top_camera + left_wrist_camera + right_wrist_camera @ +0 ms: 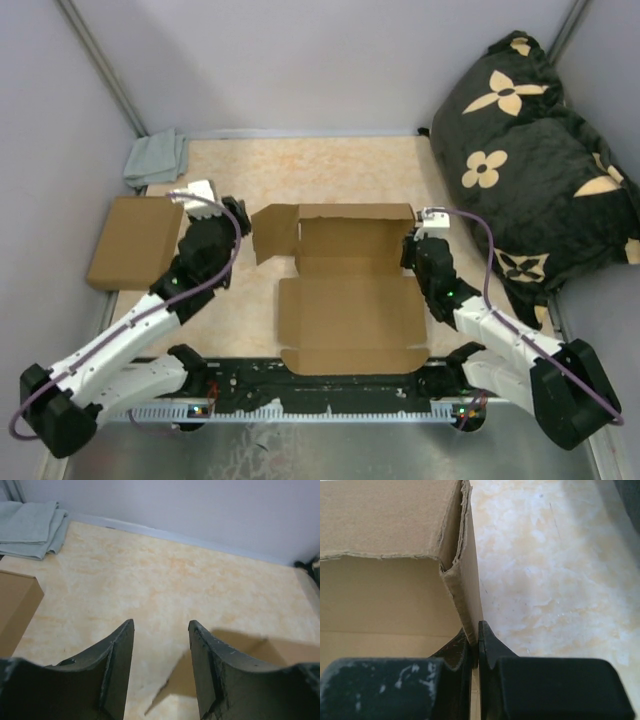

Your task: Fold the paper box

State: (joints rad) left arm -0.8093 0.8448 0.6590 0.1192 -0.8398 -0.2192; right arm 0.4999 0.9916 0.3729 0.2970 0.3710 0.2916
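The paper box (pixel 350 300) is seen half-formed mid-table; its upright right side is clamped by the right gripper (pixel 476 630), while the left gripper (pixel 161 630) is held empty, jaws apart, just beside its loose left flap (pixel 275 232). Were that thin side twisted, it could be torn or miscreased, or the whole box dragged, its left being unrestrained. Around the box a beige tabletop (pixel 330 170) is spread, with a plain cardboard box (pixel 133 240) to its left, a grey cloth (pixel 157 158) beyond, a flowered dark cushion (pixel 535 150) far right and pale walls (pixel 330 60) behind.
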